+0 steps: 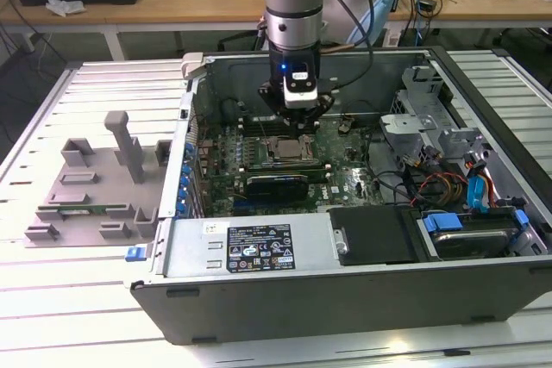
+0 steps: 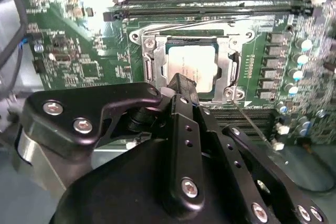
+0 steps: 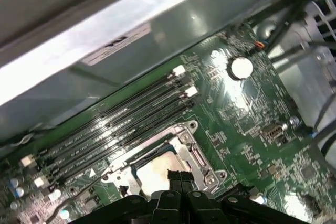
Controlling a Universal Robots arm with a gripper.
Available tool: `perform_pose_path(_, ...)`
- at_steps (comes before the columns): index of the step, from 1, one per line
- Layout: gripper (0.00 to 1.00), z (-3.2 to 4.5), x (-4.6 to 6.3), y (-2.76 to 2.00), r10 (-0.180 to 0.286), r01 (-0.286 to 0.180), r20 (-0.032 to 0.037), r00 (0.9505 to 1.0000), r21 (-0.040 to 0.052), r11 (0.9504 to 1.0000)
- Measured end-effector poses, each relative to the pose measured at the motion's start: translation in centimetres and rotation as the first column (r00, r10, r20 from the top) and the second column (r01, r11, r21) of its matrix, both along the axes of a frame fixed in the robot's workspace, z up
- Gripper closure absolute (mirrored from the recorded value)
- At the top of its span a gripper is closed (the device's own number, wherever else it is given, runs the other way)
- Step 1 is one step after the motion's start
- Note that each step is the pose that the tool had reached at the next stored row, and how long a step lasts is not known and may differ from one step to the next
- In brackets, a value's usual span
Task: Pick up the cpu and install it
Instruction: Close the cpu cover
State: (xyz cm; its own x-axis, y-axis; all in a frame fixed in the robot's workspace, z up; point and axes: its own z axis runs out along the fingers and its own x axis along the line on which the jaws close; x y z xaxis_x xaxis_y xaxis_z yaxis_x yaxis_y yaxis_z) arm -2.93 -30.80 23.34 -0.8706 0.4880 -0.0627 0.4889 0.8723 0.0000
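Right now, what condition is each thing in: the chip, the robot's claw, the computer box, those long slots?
cpu: lying flat inside the socket frame, metal top up.
gripper: shut, tips at the cpu's near edge; whether they touch it cannot be told.
computer case: side open, board exposed.
memory slots: empty.

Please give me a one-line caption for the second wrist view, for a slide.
The gripper is poised at the edge of the cpu, which lies in the motherboard socket.
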Motion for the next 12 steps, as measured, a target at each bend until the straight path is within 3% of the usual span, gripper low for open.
perform_pose_path(2, 0.89, 0.00, 0.00, 0.00, 0.044, -0.044, 0.0000, 0.9990, 0.0001, 0.9990)
perform_pose_path(5, 0.89, 0.00, 0.00, 0.00, 0.111, -0.111, 0.0000, 0.9938, 0.0000, 0.9938)
perform_pose_path(9, 0.89, -0.03, 0.00, 0.00, 0.216, -0.216, 0.0000, 0.9764, -0.0003, 0.9764)
perform_pose_path(10, 0.89, -0.09, 0.00, 0.00, 0.252, -0.252, -0.0002, 0.9677, -0.0008, 0.9677)
perform_pose_path(12, 0.89, -0.22, -0.01, 0.00, 0.287, -0.287, -0.0003, 0.9579, -0.0010, 0.9579)
